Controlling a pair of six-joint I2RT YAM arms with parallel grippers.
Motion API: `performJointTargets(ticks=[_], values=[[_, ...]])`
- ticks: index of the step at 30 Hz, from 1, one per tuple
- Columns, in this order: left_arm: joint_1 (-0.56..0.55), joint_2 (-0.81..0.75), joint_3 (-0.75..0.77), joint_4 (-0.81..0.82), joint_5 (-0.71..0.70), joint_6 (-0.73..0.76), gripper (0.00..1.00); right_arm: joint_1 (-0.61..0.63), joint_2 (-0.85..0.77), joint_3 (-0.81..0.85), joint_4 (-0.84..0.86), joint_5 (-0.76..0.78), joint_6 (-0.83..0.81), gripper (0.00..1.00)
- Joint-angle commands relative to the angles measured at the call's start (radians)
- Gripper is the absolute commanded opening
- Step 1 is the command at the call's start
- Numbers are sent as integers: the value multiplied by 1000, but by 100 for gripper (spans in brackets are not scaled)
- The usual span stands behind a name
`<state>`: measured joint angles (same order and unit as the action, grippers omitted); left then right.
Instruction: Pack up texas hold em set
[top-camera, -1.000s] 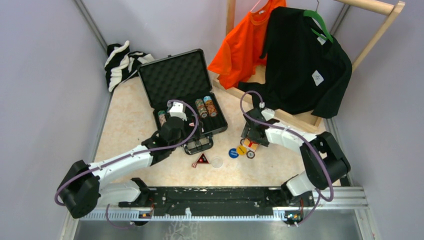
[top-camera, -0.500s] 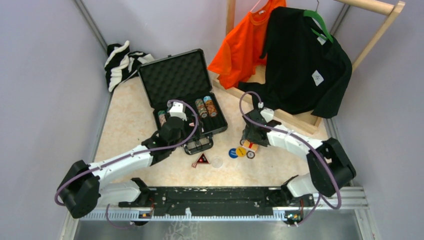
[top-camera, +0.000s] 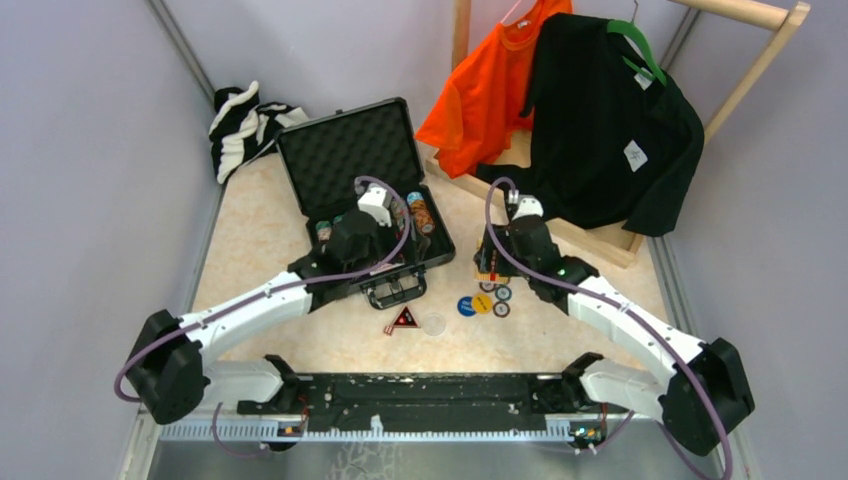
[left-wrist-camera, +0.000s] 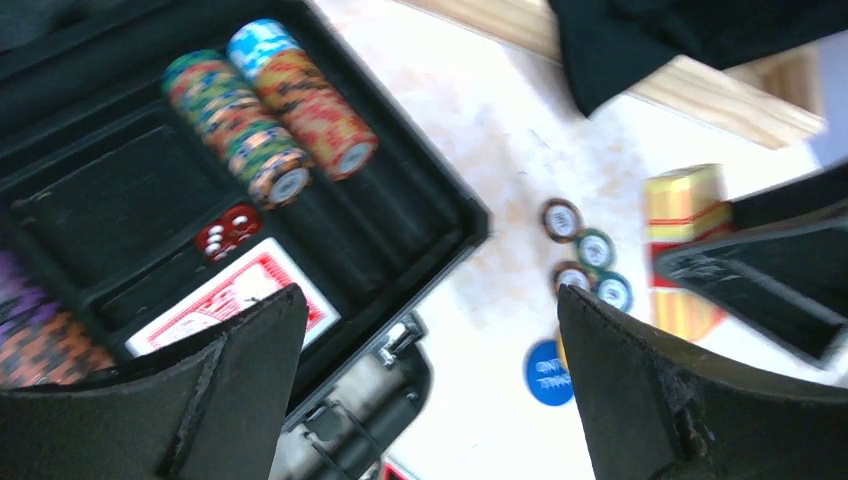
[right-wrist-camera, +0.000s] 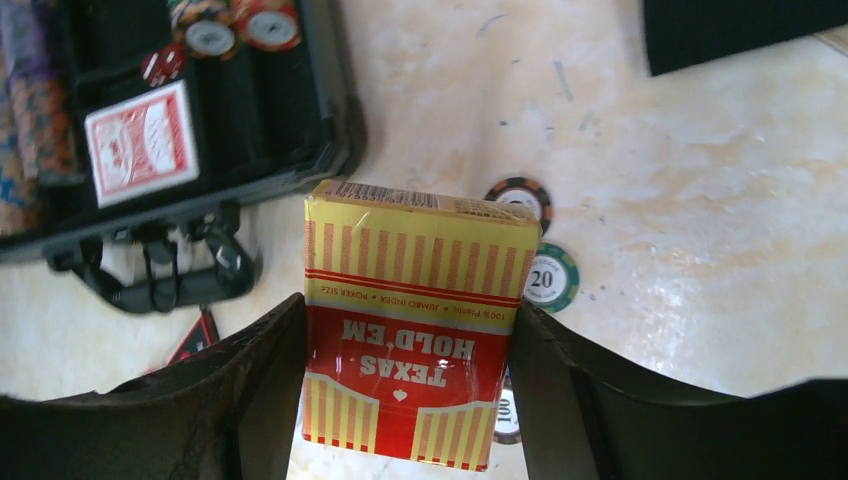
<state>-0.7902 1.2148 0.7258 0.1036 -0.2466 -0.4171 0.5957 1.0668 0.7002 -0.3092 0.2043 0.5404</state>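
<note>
The black briefcase (top-camera: 350, 155) lies open with chip stacks (top-camera: 415, 212) and a red card deck (right-wrist-camera: 142, 142) in its foam tray. My right gripper (right-wrist-camera: 410, 303) is shut on a red-and-yellow "Texas Hold'em" card box (right-wrist-camera: 415, 310), held off the table just right of the case. Under it lie loose chips (right-wrist-camera: 551, 278). A blue disc (top-camera: 466, 306), yellow disc (top-camera: 482, 302), clear disc (top-camera: 434, 324) and black-red triangle (top-camera: 404, 320) lie in front. My left gripper (left-wrist-camera: 428, 300) is open and empty over the case's front right corner.
A striped cloth (top-camera: 245, 125) lies behind the case at the left. A wooden rack base (top-camera: 590, 240) with an orange shirt (top-camera: 490, 85) and a black shirt (top-camera: 610, 130) stands at the back right. The case handle (top-camera: 397, 291) juts forward. Walls close both sides.
My right gripper closed on the card box and lifted it off the table. The left gripper moved right and back over the case, staying open.
</note>
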Motion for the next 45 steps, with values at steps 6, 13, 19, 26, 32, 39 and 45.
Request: performJointTargets(ticks=[6,13,19,26,32,39,45], values=[[2,118,335,-307,504,-22,100,56,-97,-50,228,-297,-293,0],[9,285,535,-524,763,8,95,77,-137,-12,195,-390,-391,0],[10,354,574,-566,903,6,83,92,-176,2,198,-466,-405,0],[14,365,553,-553,937,11,74,93,-218,25,141,-496,-434,0],[16,381,553,-516,945,-25,44,93,-225,21,136,-544,-436,0],[25,397,555,-490,925,-45,12,101,-203,18,135,-580,-442,0],[65,364,504,-409,890,-91,0,101,-205,16,137,-571,-443,24]])
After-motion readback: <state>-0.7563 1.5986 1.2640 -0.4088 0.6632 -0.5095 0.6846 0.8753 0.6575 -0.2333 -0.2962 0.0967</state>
